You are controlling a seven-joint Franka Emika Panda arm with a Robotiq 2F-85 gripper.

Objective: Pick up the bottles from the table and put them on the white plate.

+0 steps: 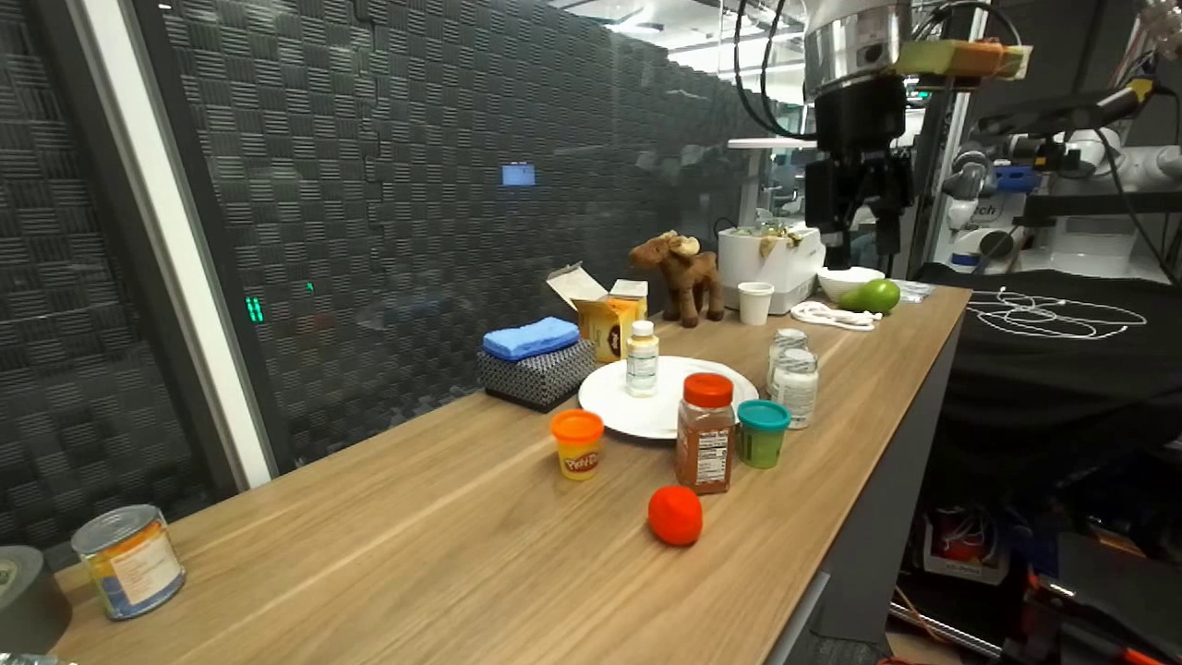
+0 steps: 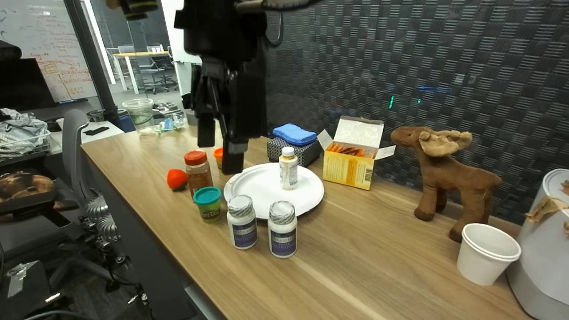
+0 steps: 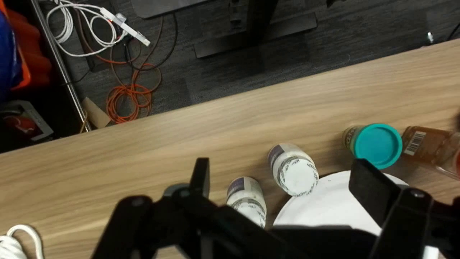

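Wooden table [image 2: 378, 253], bottles [image 2: 282, 231] all upright.

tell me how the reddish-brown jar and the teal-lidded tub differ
The reddish-brown jar is clearly taller than the teal-lidded tub. The jar wears a red lid, the tub a teal lid. Below its lid the jar looks reddish-brown, while the tub looks green. Both stand upright and closed on the wooden table.

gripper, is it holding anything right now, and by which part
Nothing is held: the gripper hangs open above the table, its jaws apart and touching no object.
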